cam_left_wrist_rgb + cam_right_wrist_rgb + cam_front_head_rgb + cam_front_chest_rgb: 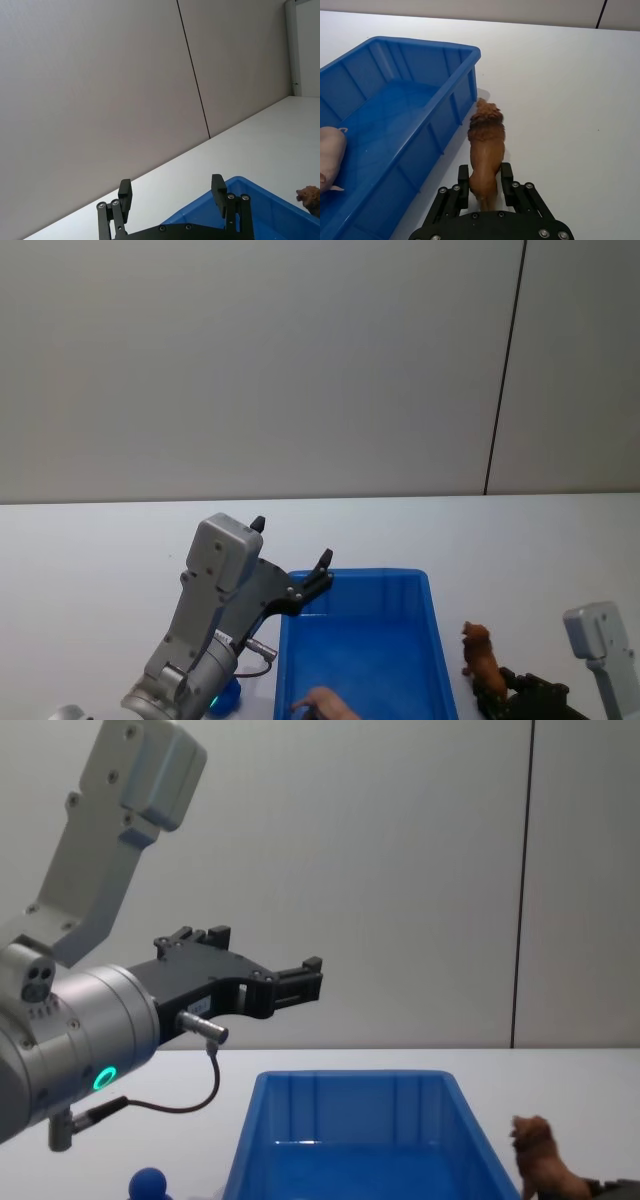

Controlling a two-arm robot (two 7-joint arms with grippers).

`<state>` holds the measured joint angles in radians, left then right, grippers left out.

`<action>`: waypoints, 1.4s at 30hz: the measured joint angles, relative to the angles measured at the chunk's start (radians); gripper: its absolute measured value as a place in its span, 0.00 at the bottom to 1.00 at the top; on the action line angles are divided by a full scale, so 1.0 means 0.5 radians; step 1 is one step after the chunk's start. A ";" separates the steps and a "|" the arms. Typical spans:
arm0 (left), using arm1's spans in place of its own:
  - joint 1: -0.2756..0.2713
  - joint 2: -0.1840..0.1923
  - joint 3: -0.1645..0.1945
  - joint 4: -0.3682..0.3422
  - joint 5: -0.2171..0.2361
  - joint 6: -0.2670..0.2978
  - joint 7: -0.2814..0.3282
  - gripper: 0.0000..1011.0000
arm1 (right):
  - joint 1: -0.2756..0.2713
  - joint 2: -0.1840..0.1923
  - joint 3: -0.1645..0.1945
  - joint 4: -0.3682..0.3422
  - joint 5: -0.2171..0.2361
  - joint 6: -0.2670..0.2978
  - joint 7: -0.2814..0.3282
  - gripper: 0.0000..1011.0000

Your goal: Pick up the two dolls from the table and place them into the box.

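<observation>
Blue figure [148, 1182] is sitting on the surface [100, 540] left of the box [440, 640]. Left tool [291, 540] is hovering above the box's left rim, jaws wide, empty. Pink pig [330, 155] is lying inside the box. Lion [485, 140] is standing just right of the box; right tool [485, 175] is gripping its hindquarters.

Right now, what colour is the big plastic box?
The rectangular plastic box is bright blue, clearest in the right wrist view.
</observation>
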<state>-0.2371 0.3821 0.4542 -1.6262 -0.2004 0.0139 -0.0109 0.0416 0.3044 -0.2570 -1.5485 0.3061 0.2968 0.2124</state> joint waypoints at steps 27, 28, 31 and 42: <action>0.000 0.000 0.000 0.000 0.000 0.000 0.000 0.99 | 0.038 0.013 0.024 -0.220 -0.127 -0.206 -0.044 0.29; 0.000 0.000 0.000 0.000 0.000 0.000 0.000 0.99 | 0.050 0.009 0.023 -0.232 -0.137 -0.214 -0.026 0.29; 0.000 0.000 0.000 0.000 0.000 0.000 0.000 0.99 | 0.069 0.001 0.018 -0.243 -0.153 -0.221 0.011 0.29; 0.000 0.000 0.000 0.000 0.000 0.000 0.000 0.99 | 0.213 -0.096 -0.050 -0.178 -0.232 -0.143 0.226 0.30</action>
<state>-0.2371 0.3821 0.4542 -1.6262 -0.2004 0.0139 -0.0109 0.1483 0.2562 -0.2822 -1.6373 0.1902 0.2255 0.3253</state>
